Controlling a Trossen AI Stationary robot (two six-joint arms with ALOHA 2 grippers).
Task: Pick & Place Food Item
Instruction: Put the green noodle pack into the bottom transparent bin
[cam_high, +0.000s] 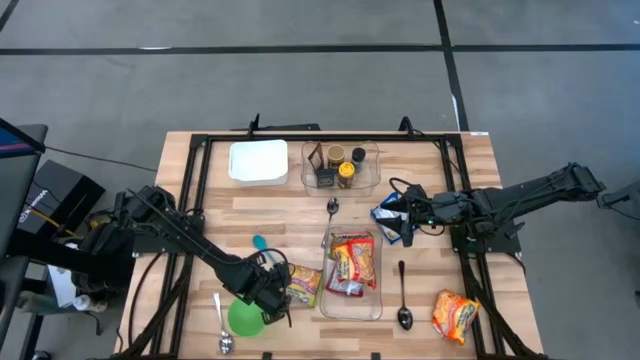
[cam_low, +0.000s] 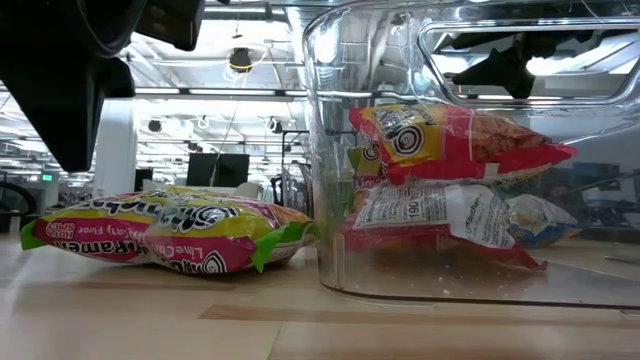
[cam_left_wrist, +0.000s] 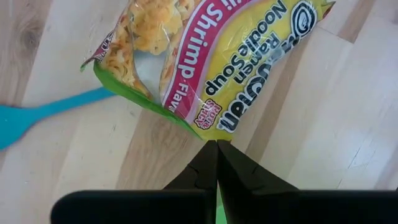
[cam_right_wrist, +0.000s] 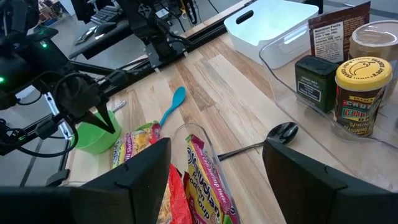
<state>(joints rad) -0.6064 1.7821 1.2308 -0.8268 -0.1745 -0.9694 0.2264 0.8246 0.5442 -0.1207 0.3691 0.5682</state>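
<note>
A yellow-and-pink shrimp ramen packet (cam_left_wrist: 217, 56) lies flat on the wooden table (cam_high: 300, 225), just left of a clear bin (cam_high: 352, 305) that holds two or three more noodle packets (cam_high: 352, 262). My left gripper (cam_left_wrist: 216, 144) is shut and points steeply down at the packet's near corner, beside a green cup (cam_high: 245, 318). My right gripper (cam_right_wrist: 216, 146) waits open and empty above the table's right half, over a blue-and-white packet (cam_high: 388, 222). My left gripper's shut fingertips (cam_left_wrist: 211, 152) hover above the packet's yellow corner, coming from above and slanting. They do not touch or pinch that corner. The packet lies flat on the table.
A turquoise spoon (cam_high: 260, 243) lies behind the packet, with metal spoons (cam_high: 403, 295) (cam_high: 222, 325) near the front. An orange packet (cam_high: 455, 315) lies front right. At the back stand a white tub (cam_high: 258, 160) and a clear tray with jars (cam_high: 340, 165).
</note>
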